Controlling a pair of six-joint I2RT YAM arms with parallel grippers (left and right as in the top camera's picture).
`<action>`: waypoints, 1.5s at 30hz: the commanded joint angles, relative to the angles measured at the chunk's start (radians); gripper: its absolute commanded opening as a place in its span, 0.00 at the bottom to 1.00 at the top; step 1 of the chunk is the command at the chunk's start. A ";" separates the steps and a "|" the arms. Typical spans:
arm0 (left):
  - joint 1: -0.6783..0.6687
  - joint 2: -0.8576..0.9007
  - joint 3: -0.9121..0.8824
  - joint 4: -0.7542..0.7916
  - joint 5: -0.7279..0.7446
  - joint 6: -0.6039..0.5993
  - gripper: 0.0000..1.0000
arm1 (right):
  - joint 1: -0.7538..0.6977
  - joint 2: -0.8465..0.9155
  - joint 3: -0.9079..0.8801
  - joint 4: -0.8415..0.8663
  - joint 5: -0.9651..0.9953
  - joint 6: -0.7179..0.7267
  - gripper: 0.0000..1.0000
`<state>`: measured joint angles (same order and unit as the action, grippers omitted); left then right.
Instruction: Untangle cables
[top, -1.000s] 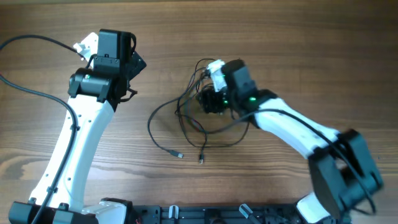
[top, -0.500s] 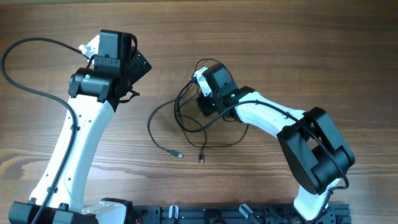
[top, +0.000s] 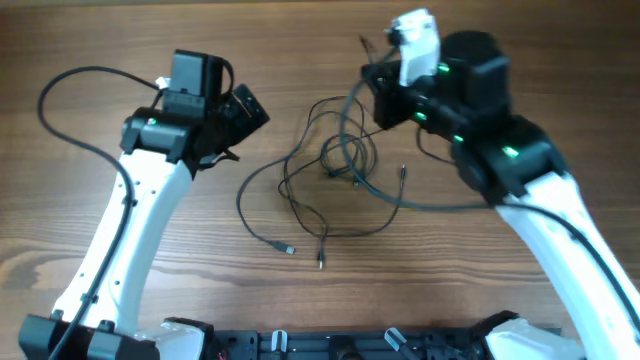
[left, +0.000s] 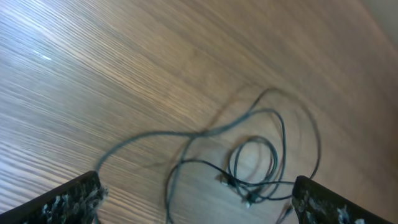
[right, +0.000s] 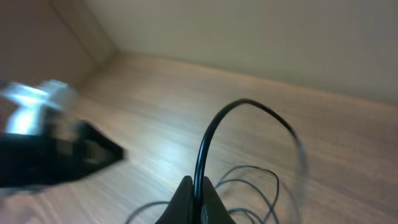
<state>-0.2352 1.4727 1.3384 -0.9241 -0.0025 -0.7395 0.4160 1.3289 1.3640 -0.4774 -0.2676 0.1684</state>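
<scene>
Right fingers (right: 191, 200): pressed together, pinching one cable strand (right: 219, 118) at the very tips. The strand is seen to arch up out of the pinch and fall back toward the heap. A single cord rather than the whole bunch is therefore judged to be gripped, so that it can be drawn out of the loops.

Left fingers (left: 73, 198): spread wide, nothing between them. They are pointed at the heap from the left and kept apart from it, presumably ready to pin or take a second cord.

Cables (top: 335, 165): lying as a loose knot of overlapping loops on the worktop (top: 120, 40), between the two arms. From overhead the pinched strand is seen running from the knot up to the right fingers at the far side, held clear of the wood. Two plug ends (top: 290, 248) trail free toward the near edge.

Judgement: separation barely begun, since the loops are crossed over one another at the centre. A pull could tighten the knot if the strand passes through a loop; whether it does cannot be told.
</scene>
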 joint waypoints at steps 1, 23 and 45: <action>-0.066 0.067 0.000 0.004 0.021 0.001 1.00 | -0.031 -0.076 -0.001 -0.025 -0.056 0.014 0.04; -0.180 0.578 0.000 0.248 -0.040 -0.001 0.64 | -0.152 -0.289 -0.001 -0.197 0.267 0.018 0.04; -0.176 0.631 0.000 0.210 -0.103 -0.002 0.34 | -0.610 0.289 -0.011 -0.445 0.114 0.123 1.00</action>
<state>-0.4175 2.0365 1.3579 -0.7139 -0.0818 -0.7395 -0.1955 1.5803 1.3540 -0.9195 0.0467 0.2840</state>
